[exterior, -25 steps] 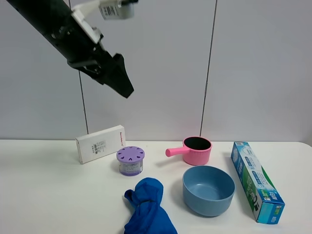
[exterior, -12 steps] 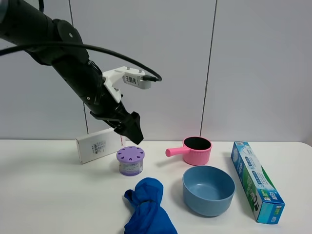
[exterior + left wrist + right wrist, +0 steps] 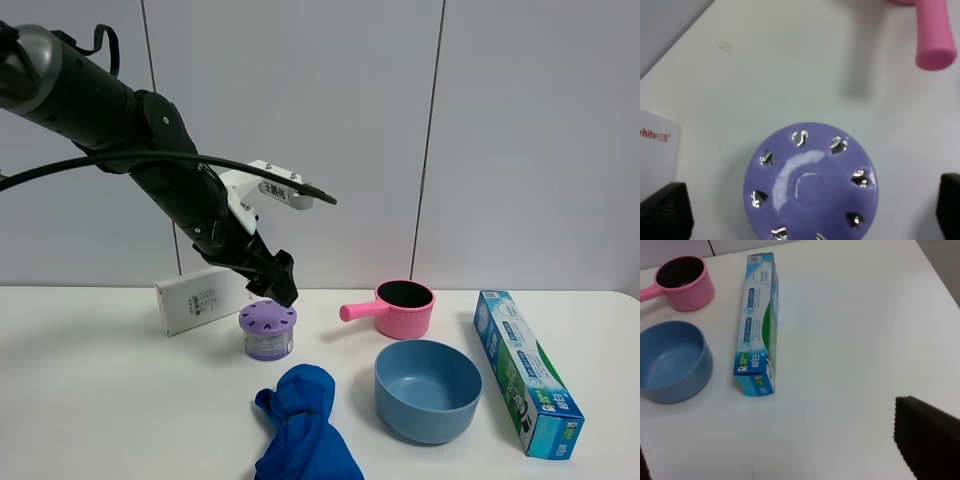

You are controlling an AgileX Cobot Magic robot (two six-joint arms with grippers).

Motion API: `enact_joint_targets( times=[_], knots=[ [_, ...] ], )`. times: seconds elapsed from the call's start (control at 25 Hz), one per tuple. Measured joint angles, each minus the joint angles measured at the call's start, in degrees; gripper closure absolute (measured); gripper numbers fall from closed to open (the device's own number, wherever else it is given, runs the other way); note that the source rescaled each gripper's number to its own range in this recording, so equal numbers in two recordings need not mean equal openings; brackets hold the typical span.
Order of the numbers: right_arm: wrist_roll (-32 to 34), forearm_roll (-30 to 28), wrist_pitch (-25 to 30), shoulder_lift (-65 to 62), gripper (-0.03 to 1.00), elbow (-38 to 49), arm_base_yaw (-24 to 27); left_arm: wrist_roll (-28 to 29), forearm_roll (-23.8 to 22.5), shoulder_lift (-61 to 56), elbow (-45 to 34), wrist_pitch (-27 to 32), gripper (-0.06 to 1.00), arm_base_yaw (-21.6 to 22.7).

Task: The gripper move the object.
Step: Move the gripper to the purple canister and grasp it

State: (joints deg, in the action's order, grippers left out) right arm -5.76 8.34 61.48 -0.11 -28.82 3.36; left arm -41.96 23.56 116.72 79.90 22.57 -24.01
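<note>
From high up, I saw the left gripper (image 3: 277, 288) hanging just above the canister (image 3: 268, 330). Its wrist view put the lid (image 3: 810, 182) straight below, centred between wide-spread, empty fingers (image 3: 662, 210). The right gripper (image 3: 785, 452), also spread and empty, had no canister in view.

The small round canister (image 3: 268, 330) with a pierced lilac lid and clear body stands upright just beside the white carton (image 3: 206, 295). The black clawed gripper (image 3: 277, 284) hangs close over it, jaws spread.

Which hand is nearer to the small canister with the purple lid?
Left. The left hand hangs open just above the canister. The right hand is far off, over the table near the blue box.
</note>
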Motion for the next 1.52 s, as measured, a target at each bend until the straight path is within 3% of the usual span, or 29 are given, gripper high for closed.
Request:
enact_joint_targets(
  times=[1.52],
  knots=[
    [0.0, 0.0, 0.0, 0.0, -0.03, 0.0, 0.0, 0.0, -0.2, 6.8, 0.0, -3.4, -0.06, 0.0]
  ],
)
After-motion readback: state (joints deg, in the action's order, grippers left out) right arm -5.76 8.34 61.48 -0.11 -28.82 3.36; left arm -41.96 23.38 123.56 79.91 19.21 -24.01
